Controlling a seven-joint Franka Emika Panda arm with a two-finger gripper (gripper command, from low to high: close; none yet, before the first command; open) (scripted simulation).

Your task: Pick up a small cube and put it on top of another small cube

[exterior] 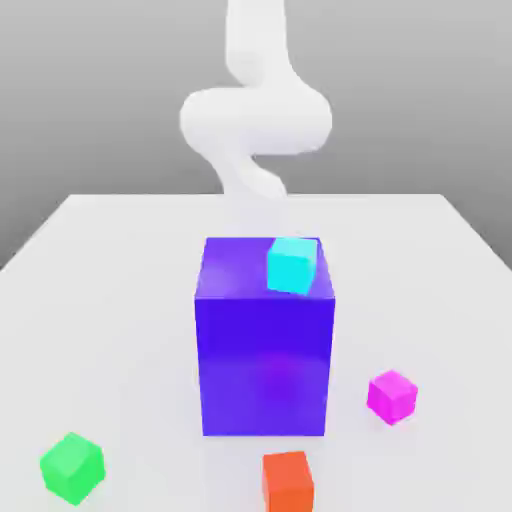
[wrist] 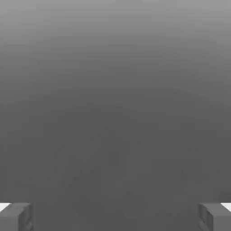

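Note:
The small magenta-pink cube (exterior: 391,396) lies on the white table (exterior: 100,300), near the lower right corner of the big blue-purple block (exterior: 265,340). A small cyan cube (exterior: 292,265) rests on the block's top, toward the exterior view's right. A small orange-red cube (exterior: 288,481) lies in front of the block. The white arm (exterior: 255,120) rises behind the block at the table's far side. In the hand view my gripper (wrist: 115,216) is open, its grey fingertips (wrist: 16,216) far apart against plain grey with nothing between them.
A small green cube (exterior: 72,467) lies at the front on the exterior view's left. The big block stands in the middle of the table between the arm and the small cubes in front.

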